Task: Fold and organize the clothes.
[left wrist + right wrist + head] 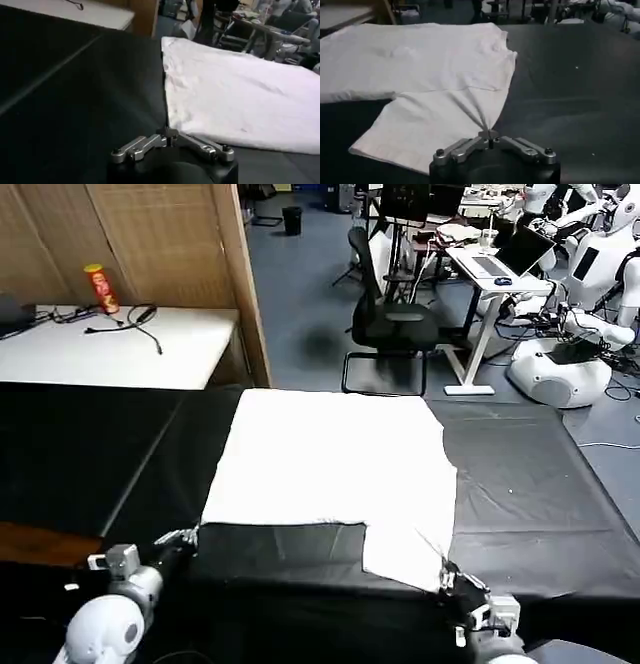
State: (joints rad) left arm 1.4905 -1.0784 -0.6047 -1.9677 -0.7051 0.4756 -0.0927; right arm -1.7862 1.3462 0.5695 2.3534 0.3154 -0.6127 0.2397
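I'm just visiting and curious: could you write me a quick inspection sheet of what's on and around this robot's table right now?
Surface: black tablecloth, mostly bare.
Job's things: white T-shirt lying flat, plain side up, one sleeve flap hanging toward the near edge.
Clutter: nothing seen on the cloth.
Grippers: left gripper shut at the shirt's near left corner; right gripper shut on the T-shirt, pinching the sleeve's corner so the fabric puckers.
Cables: black cables on the white side table, beside an orange can.
Surroundings: office chair, desk with laptop, other robots.
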